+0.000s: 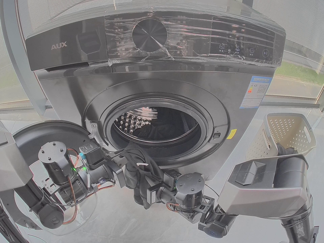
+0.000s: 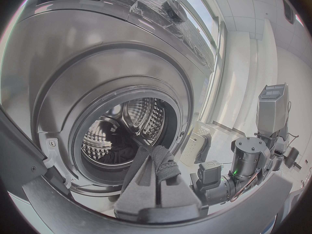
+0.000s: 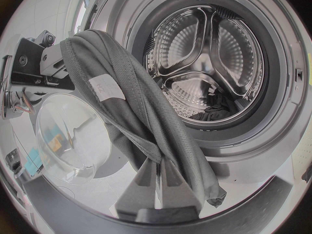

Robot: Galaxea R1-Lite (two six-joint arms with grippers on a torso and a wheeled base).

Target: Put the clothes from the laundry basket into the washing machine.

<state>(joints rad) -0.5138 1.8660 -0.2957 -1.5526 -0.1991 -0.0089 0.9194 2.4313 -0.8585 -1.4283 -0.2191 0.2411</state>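
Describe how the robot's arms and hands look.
Both arms have black cylindrical joints with bolted caps, silver-grey angular shells and exposed orange-red cables; a green light glows on the left arm. The left hand and right hand have grey, wedge-shaped fingers.

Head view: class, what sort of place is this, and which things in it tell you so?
Probably a laundry corner of a bright, glass-walled room: a front-loading washing machine with its door open, a perforated laundry basket beside it, and a dark garment held before the drum.
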